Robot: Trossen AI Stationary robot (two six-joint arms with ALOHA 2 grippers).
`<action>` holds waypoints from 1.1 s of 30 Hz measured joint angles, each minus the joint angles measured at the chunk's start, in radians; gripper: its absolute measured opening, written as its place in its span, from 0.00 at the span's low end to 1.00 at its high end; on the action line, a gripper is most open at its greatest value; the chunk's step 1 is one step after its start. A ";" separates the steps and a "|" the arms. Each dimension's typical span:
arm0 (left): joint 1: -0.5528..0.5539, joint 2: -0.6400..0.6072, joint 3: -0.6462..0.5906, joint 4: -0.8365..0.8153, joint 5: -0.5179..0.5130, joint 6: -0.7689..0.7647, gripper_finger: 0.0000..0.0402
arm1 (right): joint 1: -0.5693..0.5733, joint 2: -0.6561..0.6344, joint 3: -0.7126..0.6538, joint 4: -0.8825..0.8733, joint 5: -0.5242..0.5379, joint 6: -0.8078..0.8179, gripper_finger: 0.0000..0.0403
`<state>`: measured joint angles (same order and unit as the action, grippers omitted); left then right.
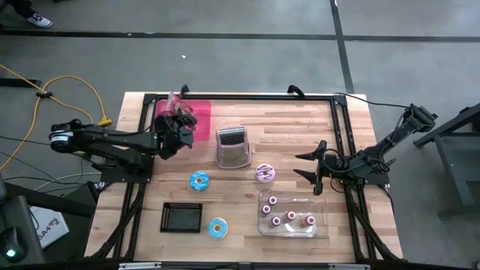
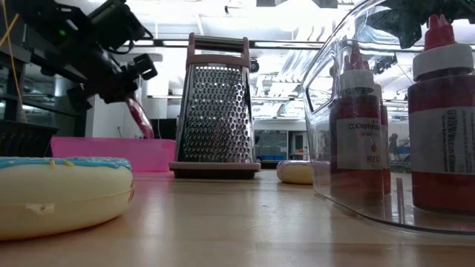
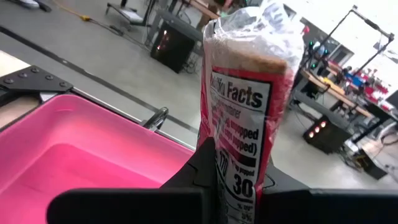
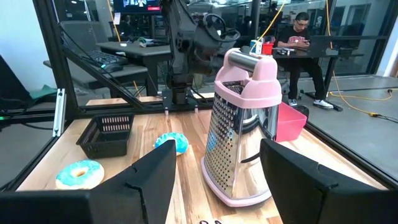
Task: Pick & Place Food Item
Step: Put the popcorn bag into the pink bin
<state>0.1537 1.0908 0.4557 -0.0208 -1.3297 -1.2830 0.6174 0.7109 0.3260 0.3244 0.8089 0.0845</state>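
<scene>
My left gripper (image 1: 174, 124) is at the table's far left, by the pink bin (image 1: 199, 118), and is shut on a food packet (image 3: 245, 93). The packet is clear-wrapped, with a brown top and a nutrition label. In the low view the packet (image 2: 139, 119) slants down toward the bin (image 2: 111, 153). My right gripper (image 1: 306, 166) waits open at the right, level, facing the metal grater (image 4: 239, 130), with nothing between its fingers. My left gripper pinches the packet's labelled end (image 3: 239, 165) between its two fingers, one on each flat face. The packet's other end sticks out beyond the fingertips, over the pink bin's edge (image 3: 124, 121). Whether its lower end touches the bin, I cannot tell.
A grater (image 1: 233, 147) stands mid-table. A pink-frosted donut (image 1: 265, 173) and two blue-frosted donuts (image 1: 199, 180) (image 1: 218, 229) lie near it. A black basket (image 1: 182, 217) sits near the front left, and a clear tub of red bottles (image 1: 292, 214) near the front right.
</scene>
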 joint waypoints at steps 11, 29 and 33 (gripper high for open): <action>0.060 0.277 -0.001 0.307 -0.049 0.065 0.05 | 0.000 0.000 0.000 0.001 0.000 0.002 0.55; 0.075 0.306 -0.001 0.323 -0.015 0.129 0.06 | 0.000 0.000 0.000 0.000 0.000 -0.001 0.55; 0.075 0.306 -0.001 0.322 0.003 0.131 0.12 | 0.000 0.000 0.000 0.000 0.000 -0.001 0.55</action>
<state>0.2291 1.3972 0.4545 0.3016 -1.3266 -1.1518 0.6171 0.7105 0.3260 0.3241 0.8089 0.0834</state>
